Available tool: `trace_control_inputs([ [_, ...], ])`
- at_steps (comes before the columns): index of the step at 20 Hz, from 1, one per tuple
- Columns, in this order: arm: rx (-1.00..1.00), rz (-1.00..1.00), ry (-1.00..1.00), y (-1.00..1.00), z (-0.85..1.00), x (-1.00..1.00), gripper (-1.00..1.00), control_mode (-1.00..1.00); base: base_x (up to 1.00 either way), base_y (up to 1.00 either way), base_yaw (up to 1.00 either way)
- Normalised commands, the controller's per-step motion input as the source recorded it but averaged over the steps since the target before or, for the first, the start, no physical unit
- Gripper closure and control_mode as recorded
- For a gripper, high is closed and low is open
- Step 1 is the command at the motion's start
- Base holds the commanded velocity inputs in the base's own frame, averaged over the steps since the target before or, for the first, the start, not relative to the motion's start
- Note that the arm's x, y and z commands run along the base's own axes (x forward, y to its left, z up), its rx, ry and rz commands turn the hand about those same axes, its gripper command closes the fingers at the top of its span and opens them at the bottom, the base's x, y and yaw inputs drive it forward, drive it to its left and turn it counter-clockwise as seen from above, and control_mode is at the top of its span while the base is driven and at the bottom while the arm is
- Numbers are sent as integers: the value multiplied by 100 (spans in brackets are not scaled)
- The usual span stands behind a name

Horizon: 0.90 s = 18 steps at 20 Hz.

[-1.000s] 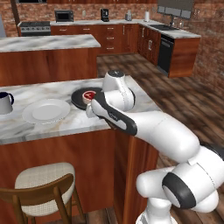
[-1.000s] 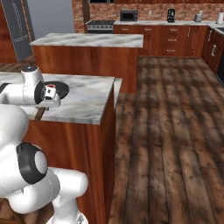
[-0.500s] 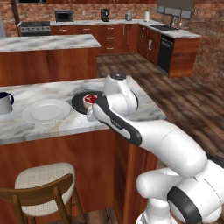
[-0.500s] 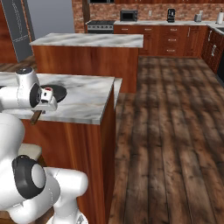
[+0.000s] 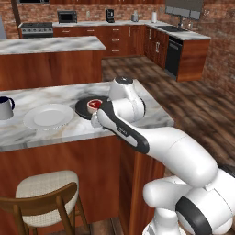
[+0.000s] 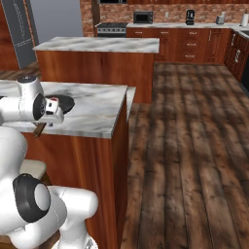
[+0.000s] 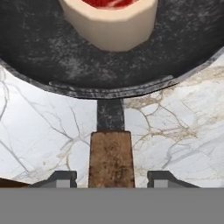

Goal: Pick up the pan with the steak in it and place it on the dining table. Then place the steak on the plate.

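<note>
- Currently the small round black frying pan (image 5: pixel 88 108) with the long brown wooden handle (image 7: pixel 111 157) sits flat on the grey-white marble-topped dining table (image 5: pixel 153 114), centre of the left base view, so the pan-placing step looks done or nearly so.
- Small chunky steak (image 5: pixel 95 104), red on top with a pale fat rim, lies inside the pan; in the hand view it sits at the top centre.
- Round plain white dinner plate (image 5: pixel 48 116) is just beside the pan on its left in the left base view, rims near, not touching as far as I can tell.
- White mug with a dark top (image 5: pixel 5 108) stands at the far left edge, well apart from the pan.
- Two-finger gripper (image 7: pixel 111 178) is low over the handle; the dark fingertips (image 7: pixel 62 178) show on either side of the wood with gaps visible, so the jaws are apart, not clamped.
- Judgement: step in hand is letting go of the handle, between pan placement and steak transfer.
- Next move calls for lifting clear of the handle, shifting forward over the steak, then closing on its pale sides.
- Risk: the steak is small and the pan rim is close, so a low approach could nudge the pan toward the plate.
</note>
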Motion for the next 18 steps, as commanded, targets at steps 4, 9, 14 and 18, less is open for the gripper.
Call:
trace_control_inputs([
  [4, 3, -3, 0, -4, 18, 0, -100, -100, 0, 0, 0],
  [9, 4, -6, 0, -4, 32, 0, -100, -100, 0, 0, 0],
  [14, 4, -5, 0, 0, 42, -7, -100, -100, 0, 0, 0],
  [18, 2, -1, 2, 0, 31, -38, -100, -100, 0, 0, 0],
])
